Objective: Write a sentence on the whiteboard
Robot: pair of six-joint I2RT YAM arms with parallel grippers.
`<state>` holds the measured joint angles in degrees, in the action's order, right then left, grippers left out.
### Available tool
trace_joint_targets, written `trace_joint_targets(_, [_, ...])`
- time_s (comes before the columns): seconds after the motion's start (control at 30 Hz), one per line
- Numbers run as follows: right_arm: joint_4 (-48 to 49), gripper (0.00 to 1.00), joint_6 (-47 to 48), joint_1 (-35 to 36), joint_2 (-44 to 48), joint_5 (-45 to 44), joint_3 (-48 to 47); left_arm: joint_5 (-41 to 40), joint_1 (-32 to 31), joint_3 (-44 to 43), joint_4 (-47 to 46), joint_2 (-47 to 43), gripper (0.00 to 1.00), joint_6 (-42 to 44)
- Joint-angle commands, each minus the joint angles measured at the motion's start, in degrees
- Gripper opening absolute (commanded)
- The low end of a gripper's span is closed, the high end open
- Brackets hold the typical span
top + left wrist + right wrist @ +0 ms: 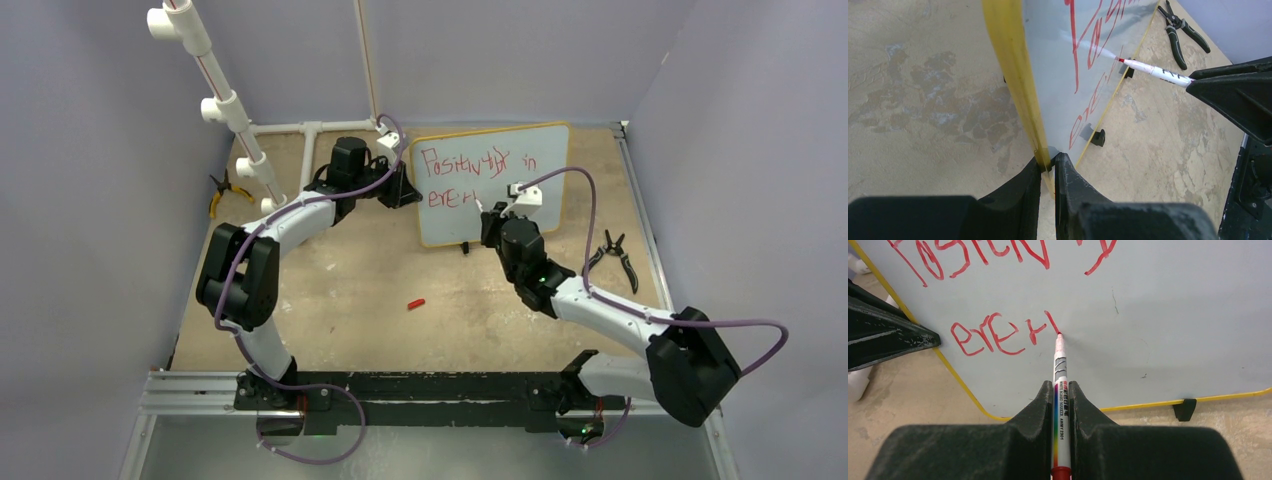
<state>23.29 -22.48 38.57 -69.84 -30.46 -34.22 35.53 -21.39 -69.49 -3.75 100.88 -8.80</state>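
Tan tabletop (380,280) carries the whiteboard (440,225), standing near the back wall. I see my left gripper (1048,162) pinched on its yellow left edge. My right gripper (1062,387) clamps the marker (1060,360), whose tip touches the end of the second line of the sentence (993,337).

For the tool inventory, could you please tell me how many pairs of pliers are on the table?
2. A yellow-handled pair lies by the white pipes at far left; a black pair lies right of the whiteboard. Others may be hidden.

Robot lab cell: grey walls (90,180), PVC rig (228,105), pliers (607,247).
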Motion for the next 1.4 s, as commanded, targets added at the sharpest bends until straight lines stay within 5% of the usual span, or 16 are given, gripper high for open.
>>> trace_joint_targets(0.0, [0.32,0.0,0.13,-0.33,3.23,-1.03,-0.21,-0.72,0.38,-0.12,-2.33,-3.32,0.0,1.5])
trace_joint_targets(0.47, [2.78,0.0,3.41,-0.92,0.76,-4.7,-3.25,-0.73,0.39,-0.11,-2.42,-3.06,0.0,1.39])
trace_joint_targets(1.37, [1.32,0.0,-1.76,-0.86,0.12,5.04,3.17,-0.64,0.38,0.02,-2.49,-3.57,0.0,1.4])
